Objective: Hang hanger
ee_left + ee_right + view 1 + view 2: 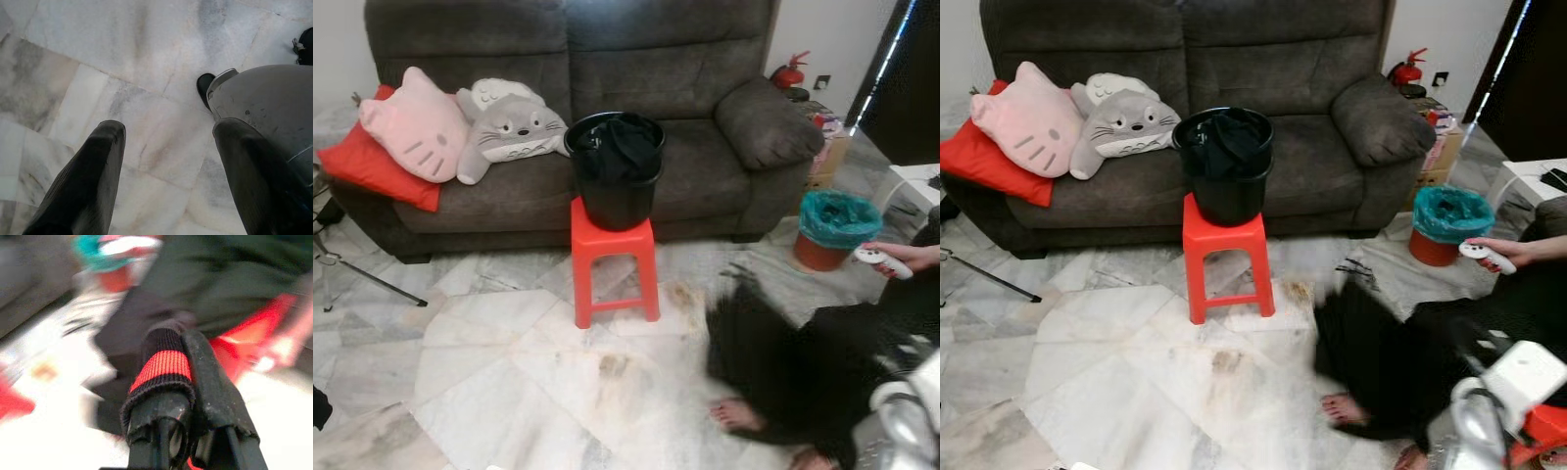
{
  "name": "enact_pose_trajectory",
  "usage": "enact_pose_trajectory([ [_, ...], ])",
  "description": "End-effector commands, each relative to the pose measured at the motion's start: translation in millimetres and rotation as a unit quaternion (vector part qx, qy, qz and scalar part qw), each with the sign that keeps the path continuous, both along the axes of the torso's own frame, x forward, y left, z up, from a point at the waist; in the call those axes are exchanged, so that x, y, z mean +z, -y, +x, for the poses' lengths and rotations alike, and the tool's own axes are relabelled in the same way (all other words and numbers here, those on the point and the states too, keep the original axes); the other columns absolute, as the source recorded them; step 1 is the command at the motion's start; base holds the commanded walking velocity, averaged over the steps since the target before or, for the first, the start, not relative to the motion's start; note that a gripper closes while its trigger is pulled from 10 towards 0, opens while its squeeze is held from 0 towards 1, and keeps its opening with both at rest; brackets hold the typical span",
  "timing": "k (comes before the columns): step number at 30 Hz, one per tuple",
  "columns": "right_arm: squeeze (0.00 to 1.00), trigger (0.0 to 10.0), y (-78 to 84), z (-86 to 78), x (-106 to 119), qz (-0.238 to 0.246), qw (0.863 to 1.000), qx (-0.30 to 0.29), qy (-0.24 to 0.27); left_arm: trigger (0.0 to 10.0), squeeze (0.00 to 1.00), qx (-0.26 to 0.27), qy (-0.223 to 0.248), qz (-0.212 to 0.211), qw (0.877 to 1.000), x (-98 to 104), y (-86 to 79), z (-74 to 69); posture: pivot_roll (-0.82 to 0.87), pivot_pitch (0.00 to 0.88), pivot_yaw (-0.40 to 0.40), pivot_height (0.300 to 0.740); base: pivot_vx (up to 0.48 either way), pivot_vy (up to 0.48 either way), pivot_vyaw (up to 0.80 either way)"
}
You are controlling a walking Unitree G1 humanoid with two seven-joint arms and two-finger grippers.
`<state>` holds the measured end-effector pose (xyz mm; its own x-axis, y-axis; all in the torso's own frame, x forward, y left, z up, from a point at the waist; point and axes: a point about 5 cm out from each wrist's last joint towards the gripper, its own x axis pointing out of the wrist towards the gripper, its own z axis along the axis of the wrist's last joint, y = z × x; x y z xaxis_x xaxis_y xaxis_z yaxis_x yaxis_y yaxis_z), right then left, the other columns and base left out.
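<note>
No writing seems legible on the bucket [615, 176].

A home living room: grey sofa [607, 108] with plush cushions [460, 127], marble floor [489, 372]

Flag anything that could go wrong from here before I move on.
A person sits on a red stool close by the right arm; their bare foot could be struck or stepped on. The right gripper holds a black garment trailing low, which might snag. The black bucket sits on a narrow red stool and could tip.
</note>
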<state>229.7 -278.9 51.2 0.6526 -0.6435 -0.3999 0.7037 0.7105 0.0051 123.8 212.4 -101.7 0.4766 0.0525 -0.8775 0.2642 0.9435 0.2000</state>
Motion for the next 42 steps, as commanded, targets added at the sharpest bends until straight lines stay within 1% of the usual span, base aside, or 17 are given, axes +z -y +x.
enact_pose_trajectory([
  [1,0.0,10.0,-22.8,27.2,15.7,-0.03,0.994,0.102,0.03,10.0,0.0,-0.006,-0.003,0.007,1.0,0.0,-2.5,-1.4,-0.13,0.0,0.015,0.74,0.0,0.0,0.0],
  [3,0.0,10.0,-30.4,34.1,21.0,-0.038,0.991,0.124,0.041,10.0,0.0,-0.006,-0.004,0.008,1.0,-0.1,-2.7,-1.7,-0.13,0.0,0.016,0.74,0.0,0.0,0.0],
  [5,0.0,10.0,-40.4,43.6,26.7,-0.048,0.984,0.16,0.057,10.0,0.0,-0.006,-0.005,0.009,1.0,-0.1,-3.2,-2.0,-0.12,0.0,0.015,0.74,0.0,0.0,0.0],
  [9,0.0,10.0,-46.0,49.6,28.1,-0.047,0.983,0.166,0.067,10.0,0.0,-0.005,-0.005,0.009,1.0,-0.3,-3.3,-2.5,-0.1,0.0,0.007,0.74,0.0,0.0,0.0],
  [16,0.0,10.0,-49.0,52.3,32.3,-0.048,0.981,0.17,0.081,10.0,0.0,-0.003,-0.004,0.009,1.0,-0.4,-3.1,-2.9,-0.1,0.0,0.003,0.74,0.0,0.0,0.0],
  [17,0.0,10.0,-55.6,60.4,53.1,-0.071,0.969,0.197,0.128,10.0,0.0,-0.001,-0.006,0.009,1.0,-1.1,-2.3,-4.6,-0.1,0.001,-0.001,0.74,0.0,0.0,0.0],
  [20,0.0,10.0,-58.9,63.6,62.8,-0.099,0.961,0.216,0.138,10.0,0.0,0.001,-0.007,0.008,1.0,-1.6,-0.8,-5.3,-0.11,0.007,-0.005,0.74,0.0,0.0,0.0],
  [23,0.0,10.0,-59.8,63.9,68.7,-0.117,0.957,0.217,0.151,10.0,0.0,0.003,-0.007,0.008,1.0,-2.3,1.4,-6.0,-0.1,0.009,-0.007,0.74,0.0,0.0,0.58],
  [26,0.0,10.0,-60.3,64.3,69.4,-0.126,0.956,0.221,0.149,10.0,0.0,0.003,-0.007,0.007,1.0,-2.4,2.0,-6.1,-0.1,0.007,-0.008,0.74,0.0,0.0,0.8],
  [27,0.0,10.0,-62.0,66.3,71.7,-0.138,0.952,0.227,0.152,10.0,0.0,0.004,-0.007,0.007,1.0,-2.8,3.7,-6.4,-0.1,0.005,-0.005,0.74,0.0,0.0,0.8],
  [35,0.0,10.0,-62.9,68.3,73.7,-0.143,0.949,0.231,0.157,10.0,0.0,0.006,-0.005,0.007,1.0,-3.0,5.5,-6.2,-0.1,0.005,-0.007,0.74,0.0,0.0,0.8],
  [38,0.0,10.0,-61.3,69.1,74.0,-0.145,0.949,0.232,0.157,10.0,0.0,0.014,-0.003,0.006,1.0,-2.3,2.0,-6.1,-0.1,0.0,-0.007,0.74,0.0,0.0,0.8],
  [42,0.0,10.0,-61.0,69.7,72.7,-0.143,0.949,0.235,0.155,10.0,0.0,0.018,-0.002,0.009,1.0,-0.3,-8.0,-6.2,-0.09,0.0,-0.011,0.74,0.0,0.0,0.8],
])
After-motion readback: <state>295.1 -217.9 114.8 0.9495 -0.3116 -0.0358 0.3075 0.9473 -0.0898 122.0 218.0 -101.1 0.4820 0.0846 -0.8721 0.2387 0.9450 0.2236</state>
